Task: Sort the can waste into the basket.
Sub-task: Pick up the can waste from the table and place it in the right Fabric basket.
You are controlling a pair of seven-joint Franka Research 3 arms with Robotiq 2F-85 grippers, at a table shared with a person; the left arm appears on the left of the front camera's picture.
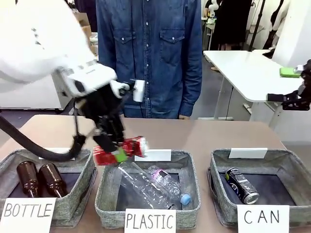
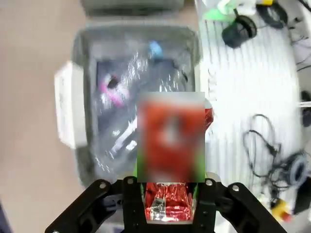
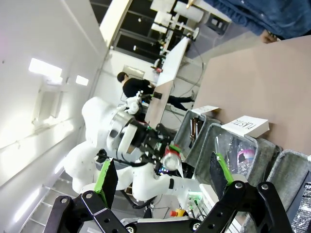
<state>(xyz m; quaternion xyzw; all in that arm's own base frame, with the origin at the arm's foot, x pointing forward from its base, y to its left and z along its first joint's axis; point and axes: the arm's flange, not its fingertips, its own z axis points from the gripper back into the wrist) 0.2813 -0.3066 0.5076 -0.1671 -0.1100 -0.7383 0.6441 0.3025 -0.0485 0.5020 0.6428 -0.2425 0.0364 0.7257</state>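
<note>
My left gripper [image 1: 114, 148] is shut on the red can [image 1: 127, 147], a dented can held on its side in the air over the far left rim of the middle basket. In the left wrist view the red can [image 2: 167, 145] sits between the green pads of that gripper [image 2: 167, 206], with the middle basket below it. The dark blue-black can [image 1: 241, 185] lies inside the grey basket [image 1: 219, 191] signed "CAN" at the right. My right gripper [image 3: 163, 167] is open with nothing between its fingers, raised high and apart from the baskets.
The middle basket [image 1: 103, 194] signed "PLASTIC" holds clear plastic bottles [image 1: 150, 187]. At the left, the basket [image 1: 87, 187] signed "BOTTLE" holds two brown glass bottles [image 1: 40, 178]. A person in a denim shirt [image 1: 148, 53] stands at the table's far side.
</note>
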